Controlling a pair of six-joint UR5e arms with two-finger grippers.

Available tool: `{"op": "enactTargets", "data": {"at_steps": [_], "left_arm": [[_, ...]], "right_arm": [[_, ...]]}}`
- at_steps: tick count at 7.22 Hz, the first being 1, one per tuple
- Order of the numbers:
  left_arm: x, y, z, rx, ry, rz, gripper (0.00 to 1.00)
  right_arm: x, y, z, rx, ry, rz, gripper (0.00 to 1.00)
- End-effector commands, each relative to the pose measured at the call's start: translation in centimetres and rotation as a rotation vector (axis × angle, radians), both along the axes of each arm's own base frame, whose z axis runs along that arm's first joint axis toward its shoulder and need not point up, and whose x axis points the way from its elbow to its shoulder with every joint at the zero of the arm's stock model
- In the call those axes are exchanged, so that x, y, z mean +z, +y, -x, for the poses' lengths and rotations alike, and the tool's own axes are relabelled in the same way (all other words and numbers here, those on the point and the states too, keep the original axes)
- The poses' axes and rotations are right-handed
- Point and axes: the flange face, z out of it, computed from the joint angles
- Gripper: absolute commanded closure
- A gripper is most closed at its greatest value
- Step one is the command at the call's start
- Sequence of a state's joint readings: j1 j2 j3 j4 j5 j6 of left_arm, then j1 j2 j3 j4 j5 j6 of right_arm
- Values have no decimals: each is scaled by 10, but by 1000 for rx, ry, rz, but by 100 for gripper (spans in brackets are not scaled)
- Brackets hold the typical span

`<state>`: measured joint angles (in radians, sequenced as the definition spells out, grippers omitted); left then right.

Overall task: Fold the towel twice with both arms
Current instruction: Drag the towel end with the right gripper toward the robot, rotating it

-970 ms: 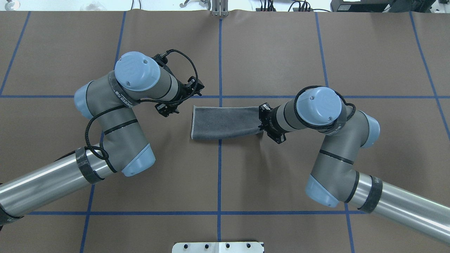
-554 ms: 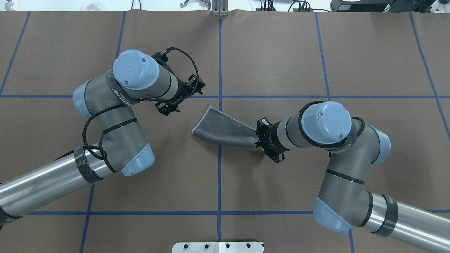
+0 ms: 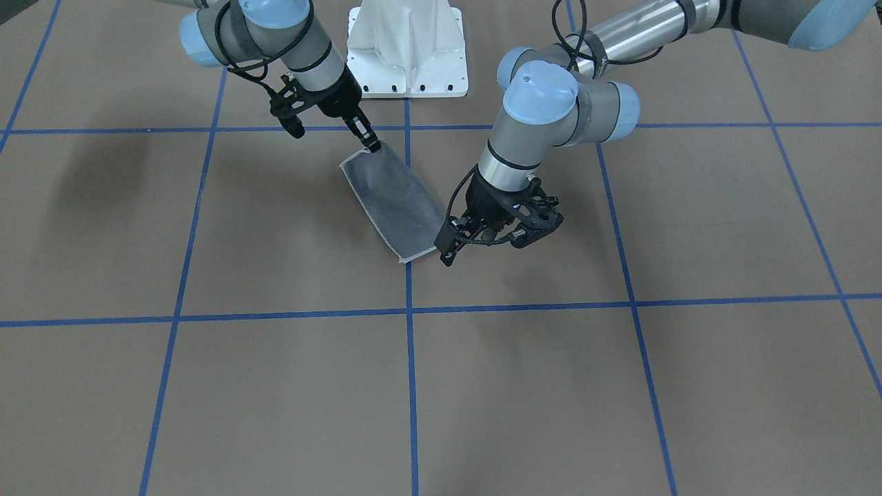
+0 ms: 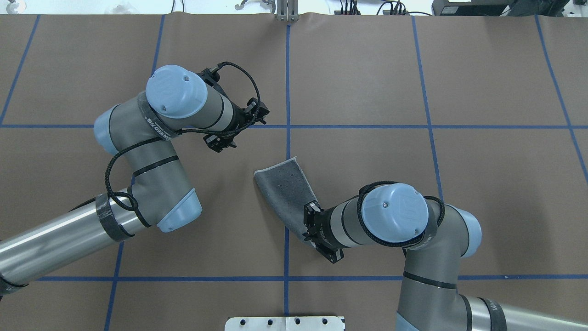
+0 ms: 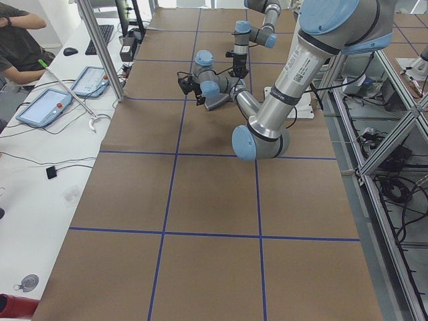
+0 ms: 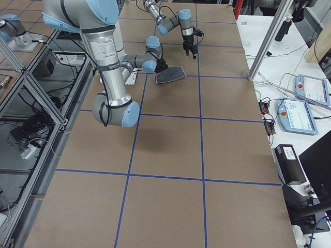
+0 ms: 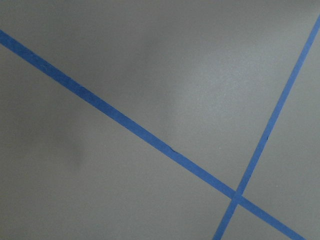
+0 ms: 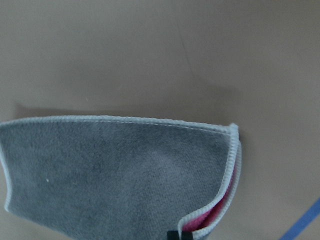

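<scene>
The towel [image 4: 287,188] is folded into a narrow strip with its dark grey face out, and it lies diagonally near the table's middle. My right gripper [image 4: 313,221] is shut on the strip's end nearest the robot, which the front view shows at the towel's [image 3: 396,200] upper corner. In the right wrist view a pink inner layer [image 8: 220,210] peeks out at the folded edge. My left gripper [image 3: 446,251] hangs open just beside the towel's far end, holding nothing. The left wrist view shows only bare table and tape.
Blue tape lines [image 4: 288,92] grid the brown table cover. The white pedestal base [image 3: 406,48] stands at the robot's edge. Side benches carry tablets [image 5: 43,107] and a pendant [image 6: 313,88], and a person's arm [image 5: 17,30] shows at a corner.
My right gripper has swung the held end toward the robot, turning the towel from lying crosswise to diagonal. The left arm has barely moved.
</scene>
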<state>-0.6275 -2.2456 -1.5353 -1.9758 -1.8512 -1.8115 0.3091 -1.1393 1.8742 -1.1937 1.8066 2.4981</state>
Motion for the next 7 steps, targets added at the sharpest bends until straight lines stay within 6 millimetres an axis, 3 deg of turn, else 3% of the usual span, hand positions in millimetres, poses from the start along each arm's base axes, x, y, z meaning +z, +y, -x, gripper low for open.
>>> {"op": "enactTargets", "data": {"at_steps": [1, 3, 4, 7], "left_arm": [[2, 2, 0, 3, 0, 2, 0], [9, 14, -11, 24, -10, 5, 1], [12, 21, -18, 40, -19, -5, 7], [30, 43, -37, 130, -65, -75, 33]], "right_arm": [[0, -3, -2, 7, 3, -16, 0], [-11, -32, -33, 60, -23, -21, 0], [-9, -51, -44, 76, -9, -16, 0], [-4, -82, -61, 65, 23, -132, 0]]}}
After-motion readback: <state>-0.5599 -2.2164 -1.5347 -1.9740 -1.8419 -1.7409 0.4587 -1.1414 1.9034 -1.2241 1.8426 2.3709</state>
